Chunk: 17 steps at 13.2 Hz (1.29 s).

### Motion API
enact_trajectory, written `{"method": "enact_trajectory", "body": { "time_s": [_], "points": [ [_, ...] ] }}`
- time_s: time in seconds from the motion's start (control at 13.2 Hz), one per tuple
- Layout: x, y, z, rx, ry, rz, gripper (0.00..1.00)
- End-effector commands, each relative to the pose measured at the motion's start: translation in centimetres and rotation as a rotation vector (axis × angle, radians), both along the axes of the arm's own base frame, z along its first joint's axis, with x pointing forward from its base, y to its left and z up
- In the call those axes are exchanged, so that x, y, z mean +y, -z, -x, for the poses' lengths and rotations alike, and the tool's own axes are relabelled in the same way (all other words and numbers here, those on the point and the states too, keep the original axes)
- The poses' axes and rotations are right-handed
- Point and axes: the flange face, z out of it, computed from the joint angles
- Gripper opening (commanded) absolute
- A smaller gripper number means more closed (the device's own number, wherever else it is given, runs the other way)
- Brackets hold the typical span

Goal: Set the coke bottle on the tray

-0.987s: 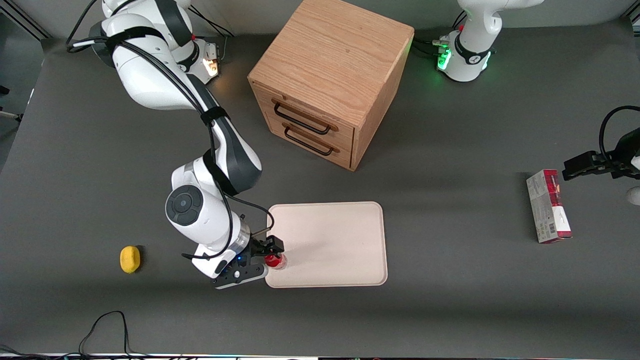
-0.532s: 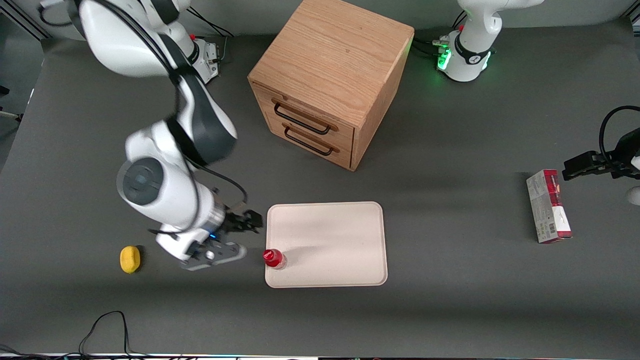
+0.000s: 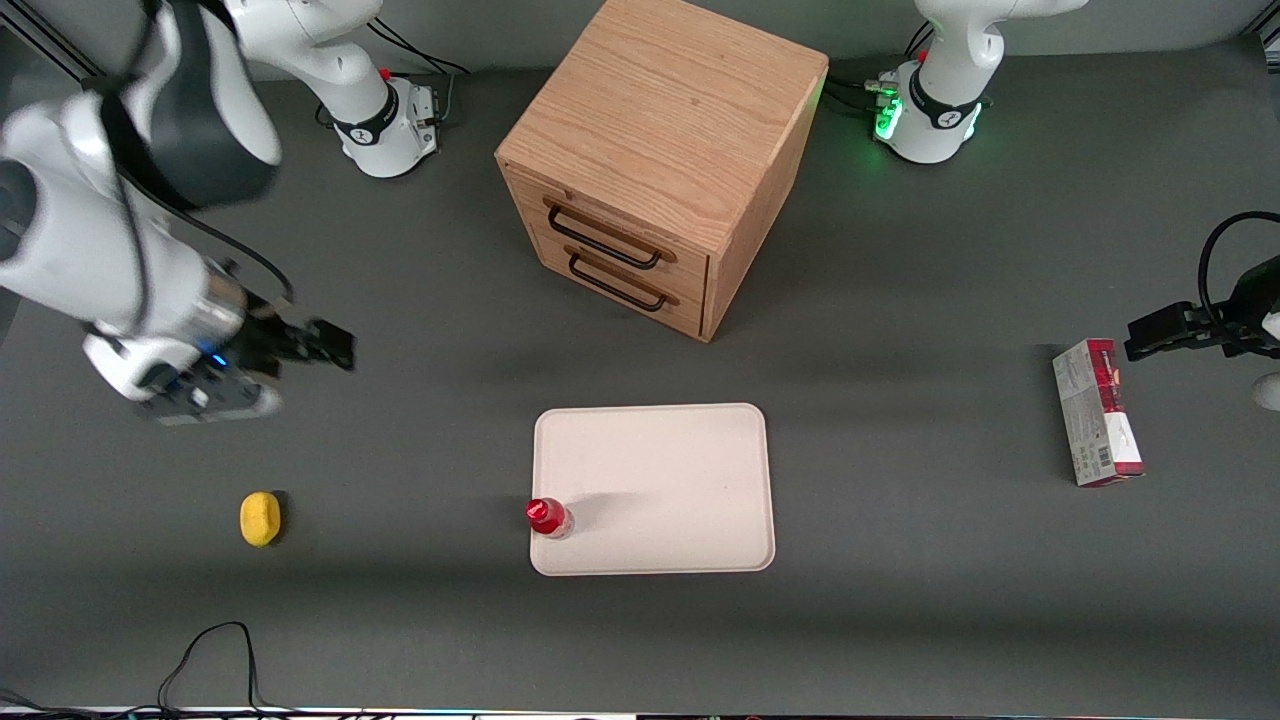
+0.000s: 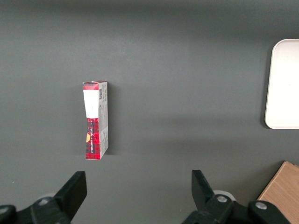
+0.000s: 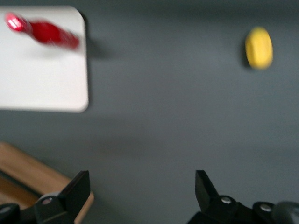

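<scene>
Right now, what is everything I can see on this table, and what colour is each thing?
coke bottle: one, red cap and red label, standing upright on the tray, at its edge toward the working arm's end.
tray: one, cream-white, flat on the table, nearer the front camera than the cabinet.
cabinet: one, light wood, two drawers with dark handles, both shut.
lemon-like object: one, yellow, on the table toward the working arm's end.
carton: one, red and white, lying flat toward the parked arm's end.
table: one, dark grey top.
pincer: one, black, on the white working arm, open and empty, raised well away from the tray.
</scene>
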Motion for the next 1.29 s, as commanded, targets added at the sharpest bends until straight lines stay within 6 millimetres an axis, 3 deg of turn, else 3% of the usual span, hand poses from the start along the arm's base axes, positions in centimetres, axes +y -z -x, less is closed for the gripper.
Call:
{"method": "enact_trajectory", "body": {
  "time_s": [0.0,0.15,0.68,0.84,1.06,1.22],
  "points": [
    [-1.7,-0.8,2.5,0.052,-0.005,-0.006,1.00],
    [-3.1,-1.9,2.4,0.031,0.019,-0.011,1.00],
    [-3.8,-2.4,2.2,0.016,-0.004,-0.013,1.00],
    [-5.5,-2.6,2.2,0.014,0.020,-0.014,1.00],
    [-4.9,-3.0,2.5,0.028,0.003,-0.012,1.00],
    [-5.7,-3.1,2.2,0.027,0.023,-0.018,1.00]
  ]
}}
